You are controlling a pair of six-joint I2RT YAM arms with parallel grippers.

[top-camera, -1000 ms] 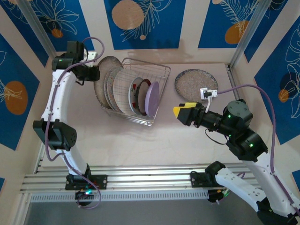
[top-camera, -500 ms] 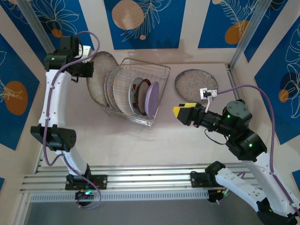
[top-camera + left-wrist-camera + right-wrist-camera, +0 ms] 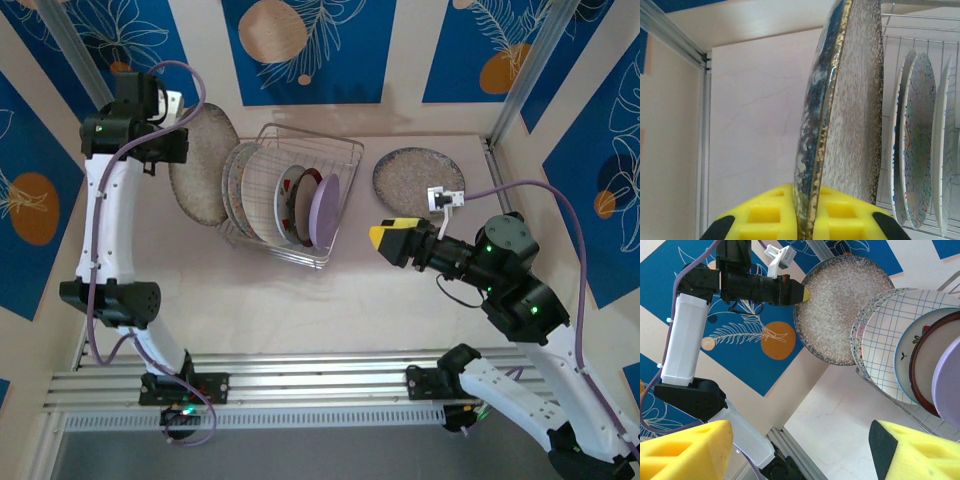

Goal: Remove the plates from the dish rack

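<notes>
Your left pincer (image 3: 807,220) held one plate (image 3: 200,165) left of the dish rack (image 3: 345,160); other plates (image 3: 268,195) stood inside; a lone plate (image 3: 418,180) lay on the worktop (image 3: 300,300) to its right.

1. This is a robot test cell in a lab. Two white jointed arms, one left (image 3: 105,215) and one right (image 3: 520,400) of the dish rack (image 3: 348,190), are bolted to an aluminium rail (image 3: 320,365) on the rack's near side.
2. Bare aluminium posts (image 3: 530,70) rise at the corners behind the rack.
3. Flat wall panels (image 3: 340,60) printed with white leaves and orange discs box in the pale table (image 3: 330,310) under the rack.
4. Purple cables (image 3: 520,184) run loose along both arms.
</notes>
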